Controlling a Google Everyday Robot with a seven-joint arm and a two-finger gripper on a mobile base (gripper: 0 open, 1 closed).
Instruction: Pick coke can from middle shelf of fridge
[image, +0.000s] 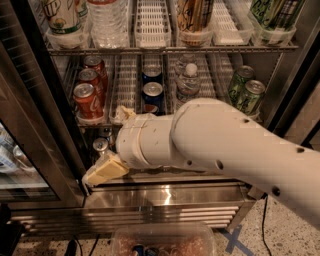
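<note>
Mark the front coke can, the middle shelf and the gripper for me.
front coke can (88, 101), camera view, red side wall.
middle shelf (126, 80), camera view, bare white lane tray.
gripper (104, 145), camera view, midway between its spread fingers, just below the shelf's left front.

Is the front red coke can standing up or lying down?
Standing up: the coke can sits on the middle shelf with its silver top facing up. The gripper is below it, not touching.
</note>
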